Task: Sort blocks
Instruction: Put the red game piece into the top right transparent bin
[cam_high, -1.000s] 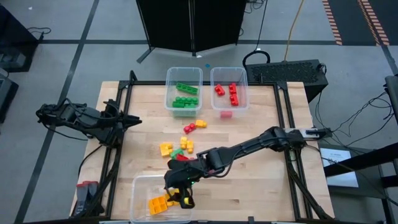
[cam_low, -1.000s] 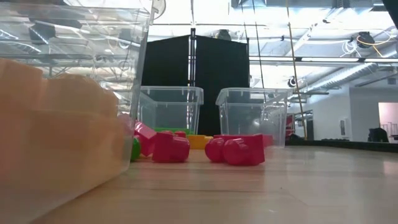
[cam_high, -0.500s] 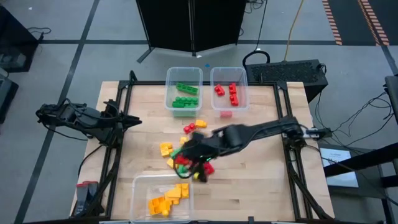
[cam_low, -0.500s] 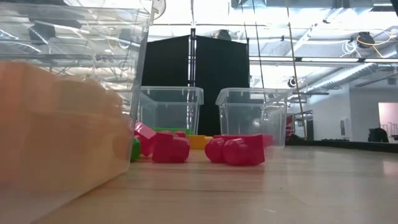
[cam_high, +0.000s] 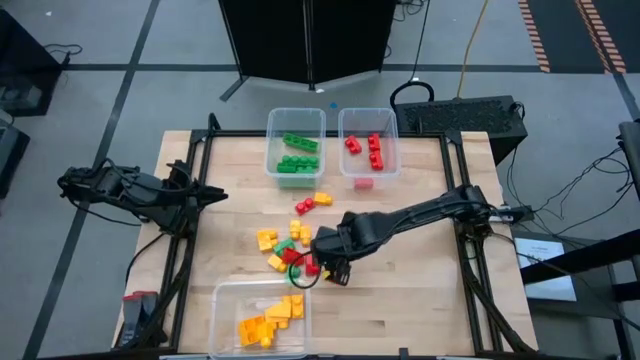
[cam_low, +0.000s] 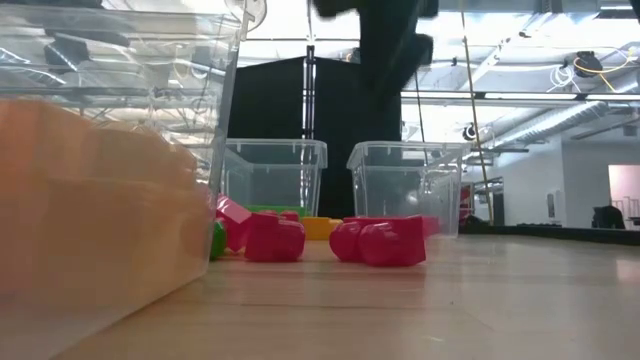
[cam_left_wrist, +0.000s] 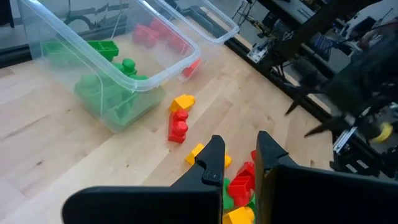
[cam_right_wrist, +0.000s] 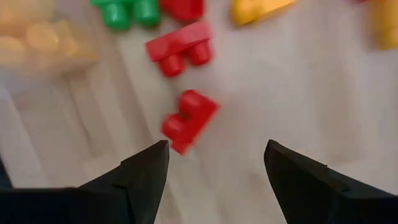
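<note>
left gripper (cam_high: 215, 196): parked at the desk's (cam_high: 420, 290) left edge, jaws closed, empty | blocks (cam_high: 292, 245): loose cluster mid-desk, others in three tubs, yellow tub (cam_high: 222, 298) near front edge | right gripper (cam_high: 330, 268): over the cluster's right side, jaws spread wide, apparently empty, red block (cam_right_wrist: 188, 119) below between them

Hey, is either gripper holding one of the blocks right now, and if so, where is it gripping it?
Nothing is held. The right gripper hangs open above a red block on the table. The left gripper, off at the table's left edge, is shut and empty.
</note>
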